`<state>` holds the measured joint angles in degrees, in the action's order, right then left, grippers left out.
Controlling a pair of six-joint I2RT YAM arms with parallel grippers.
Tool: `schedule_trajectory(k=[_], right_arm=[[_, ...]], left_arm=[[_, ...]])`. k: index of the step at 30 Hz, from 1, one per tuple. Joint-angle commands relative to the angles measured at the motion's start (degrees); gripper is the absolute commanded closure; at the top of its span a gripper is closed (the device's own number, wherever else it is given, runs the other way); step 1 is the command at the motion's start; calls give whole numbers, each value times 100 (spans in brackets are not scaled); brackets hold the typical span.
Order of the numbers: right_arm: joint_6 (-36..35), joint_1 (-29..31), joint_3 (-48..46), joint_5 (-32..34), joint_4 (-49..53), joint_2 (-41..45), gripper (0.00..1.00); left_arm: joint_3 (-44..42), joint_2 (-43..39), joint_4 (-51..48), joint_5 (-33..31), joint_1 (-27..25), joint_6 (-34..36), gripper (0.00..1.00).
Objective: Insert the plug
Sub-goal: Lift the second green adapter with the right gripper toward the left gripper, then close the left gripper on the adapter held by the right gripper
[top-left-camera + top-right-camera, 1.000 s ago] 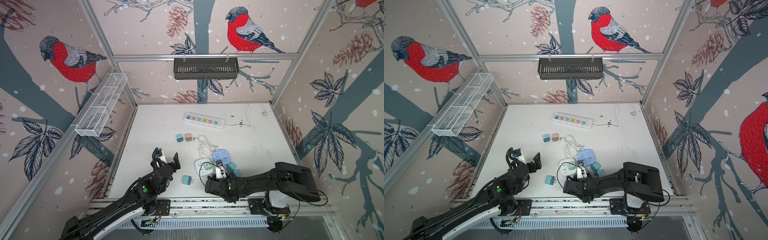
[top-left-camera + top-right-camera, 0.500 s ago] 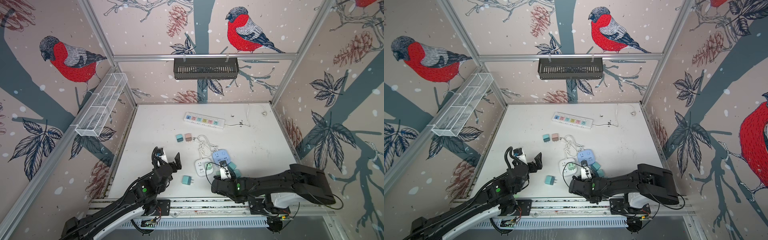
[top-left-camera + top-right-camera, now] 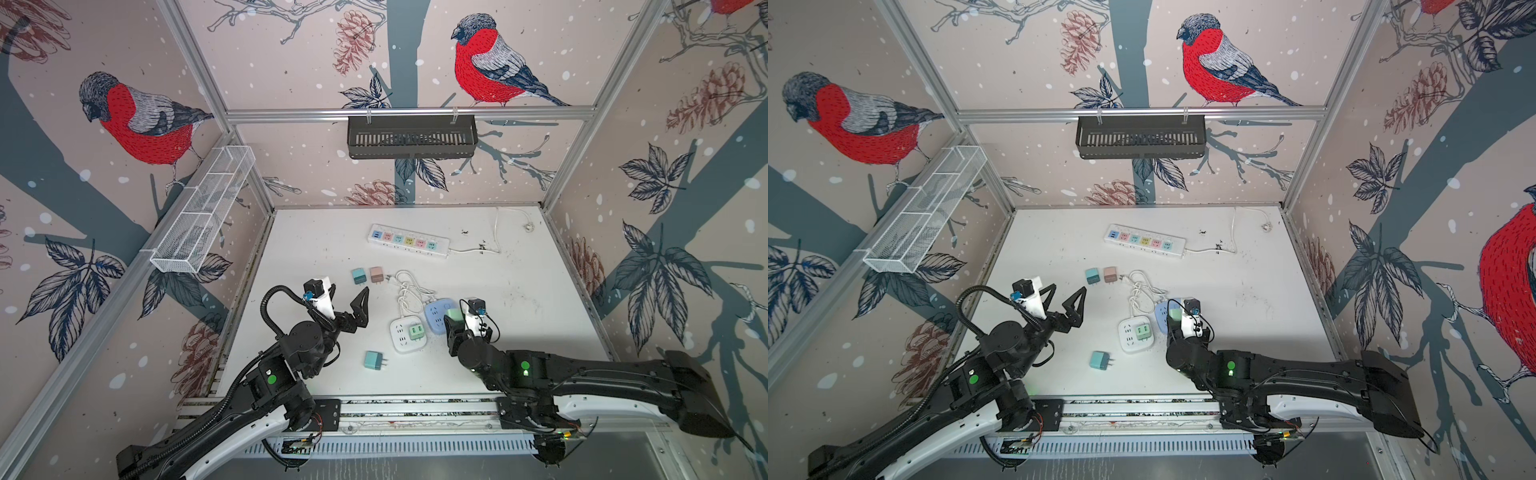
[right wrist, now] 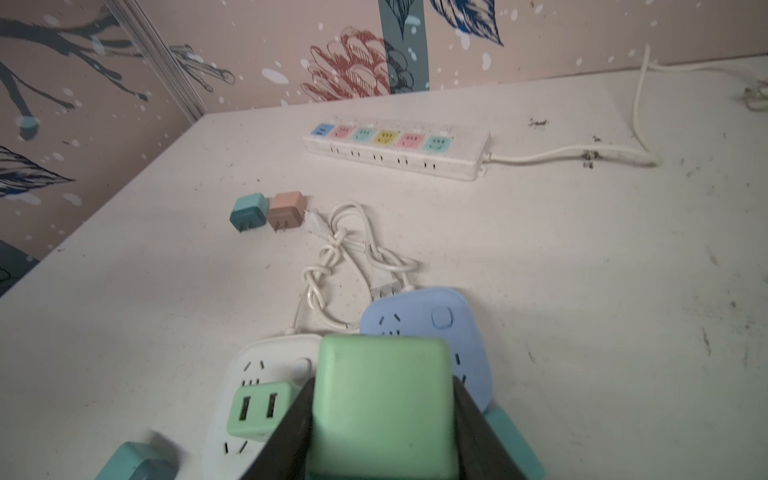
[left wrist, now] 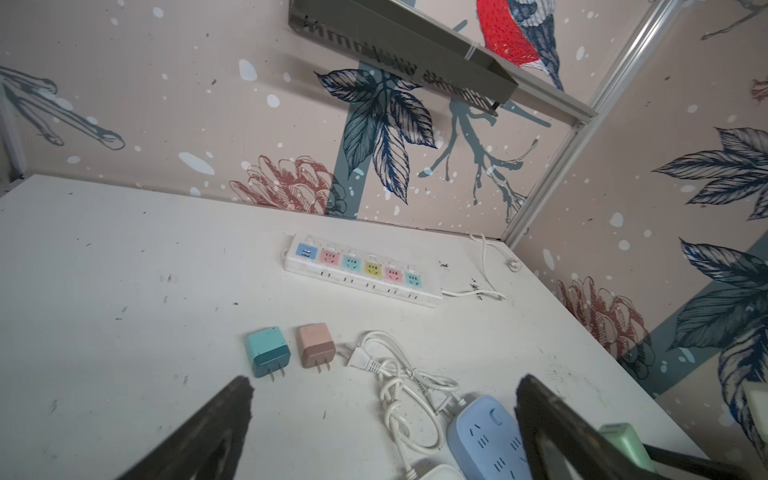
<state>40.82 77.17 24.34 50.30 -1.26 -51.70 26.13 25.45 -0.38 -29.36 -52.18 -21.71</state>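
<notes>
Plug (image 4: 382,415), green, is being clamped by right gripper (image 4: 380,390), lower centre in both top views, over blue hub (image 3: 435,312). Prongs are being hidden, so alignment cannot be told; likely best: prongs being matched to free slots (image 4: 390,319), lowered straight, pressed flush, hub not being shoved. Left gripper (image 3: 1067,292) is being seen spread, empty.

The plug (image 4: 382,407) is seen as smooth, matt green plastic. The bench (image 4: 582,270) is shown matt white and scuffed, and the frame (image 3: 291,114) is bare metal.
</notes>
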Motion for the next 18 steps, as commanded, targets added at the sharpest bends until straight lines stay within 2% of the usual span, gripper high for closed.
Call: schedule_trajectory(k=[1, 3, 6, 10, 14, 18], right_arm=[[-1596, -71, -244, 365, -1693, 280, 97], [-2437, -160, -494, 226, -2620, 423, 97], [-3724, -419, -787, -791, -3669, 529, 97], [-4648, -784, -832, -2027, -3949, 453, 98], [-5570, -908, -903, -2561, -4289, 357, 99], [-6454, -914, -954, -3190, -4439, 389, 99]], left_arm=[[237, 177, 308, 658, 6, 429, 3], [347, 307, 334, 901, 5, 512, 5], [531, 546, 301, 1386, 7, 542, 10], [646, 825, 435, 2366, 6, 535, 11], [654, 1147, 720, 3296, 7, 549, 13], [753, 1489, 730, 3761, 5, 528, 15]])
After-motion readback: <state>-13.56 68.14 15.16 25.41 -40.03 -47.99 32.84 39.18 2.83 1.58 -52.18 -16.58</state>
